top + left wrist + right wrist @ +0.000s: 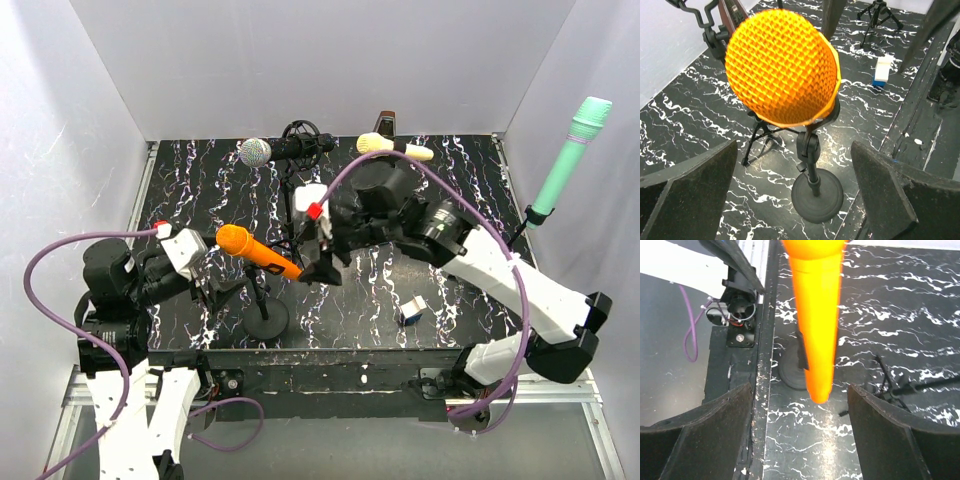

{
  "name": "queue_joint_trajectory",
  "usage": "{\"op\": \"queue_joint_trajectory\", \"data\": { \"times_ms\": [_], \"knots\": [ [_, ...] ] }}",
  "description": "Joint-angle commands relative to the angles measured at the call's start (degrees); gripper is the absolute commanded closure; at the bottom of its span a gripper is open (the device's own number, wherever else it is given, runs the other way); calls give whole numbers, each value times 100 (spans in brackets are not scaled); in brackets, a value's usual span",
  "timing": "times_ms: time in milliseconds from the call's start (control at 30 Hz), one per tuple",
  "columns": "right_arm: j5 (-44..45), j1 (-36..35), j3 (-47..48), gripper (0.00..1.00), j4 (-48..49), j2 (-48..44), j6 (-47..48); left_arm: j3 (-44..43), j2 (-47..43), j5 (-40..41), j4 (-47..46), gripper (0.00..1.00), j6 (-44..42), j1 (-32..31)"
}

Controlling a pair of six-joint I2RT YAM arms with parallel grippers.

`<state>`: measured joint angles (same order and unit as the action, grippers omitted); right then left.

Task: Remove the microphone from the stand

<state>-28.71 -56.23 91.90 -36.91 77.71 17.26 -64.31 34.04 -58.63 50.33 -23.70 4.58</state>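
Observation:
An orange microphone (256, 251) lies tilted in the clip of a black stand with a round base (266, 320) near the table's front edge. In the left wrist view its mesh head (782, 67) fills the upper middle, above the stand's post and base (817, 195). My left gripper (228, 283) is open, its fingers (700, 185) spread wide below and short of the head. My right gripper (318, 268) is open too. The microphone's orange tail (817, 330) hangs between and just ahead of its fingers (715, 425), not touched.
A silver-headed microphone (257, 152) on a tripod stand (290, 215), a cream microphone (385, 145) and a green one (570, 160) by the right wall stand behind. A small white and blue box (412, 310) lies front right. The table's front edge (762, 390) runs close by.

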Motion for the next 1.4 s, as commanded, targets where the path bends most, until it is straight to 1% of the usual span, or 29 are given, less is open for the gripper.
{"op": "queue_joint_trajectory", "data": {
  "times_ms": [0,133,333,533,700,733,867,933,1000,1067,1133,1167,1200,1267,1333,1367],
  "knots": [
    [217,-354,267,16,447,252,59,33,-135,150,688,3,-538,69],
    [-99,-371,451,16,711,499,-196,147,-231,177,952,4,-802,87],
    [-363,-459,987,17,869,876,-398,270,-284,-34,962,6,-812,131],
    [-478,-608,1532,21,861,1369,-451,560,-354,-192,444,9,-399,166],
    [-408,-705,1612,24,860,1598,-416,780,-354,-473,153,11,-266,184],
    [-407,-705,1603,26,869,1607,-416,841,-354,-517,109,13,-292,184],
    [-407,-714,1577,37,861,1624,-346,1184,-424,-562,-303,18,-213,184],
    [-390,-706,1577,44,852,1642,-319,1359,-477,-614,-566,21,-135,184],
    [-390,-706,1577,54,843,1651,-311,1535,-521,-833,-856,28,-64,184],
    [-364,-714,1524,62,834,1624,-311,1685,-539,-1219,-1155,36,-64,184],
    [-311,-705,1463,66,834,1572,-302,1817,-521,-1554,-1471,42,23,184],
    [-285,-705,1419,68,834,1545,-267,1861,-504,-1572,-1647,42,172,184],
    [-250,-714,1375,73,825,1519,-241,1896,-504,-1564,-1831,42,347,184],
    [-205,-706,1314,80,808,1466,-170,1922,-469,-1598,-2017,41,436,184],
    [-161,-706,1278,84,781,1457,-126,2019,-408,-1651,-2490,41,821,184],
    [-144,-705,1269,85,773,1457,-126,2063,-381,-1652,-2754,44,1015,184]
  ]
}}
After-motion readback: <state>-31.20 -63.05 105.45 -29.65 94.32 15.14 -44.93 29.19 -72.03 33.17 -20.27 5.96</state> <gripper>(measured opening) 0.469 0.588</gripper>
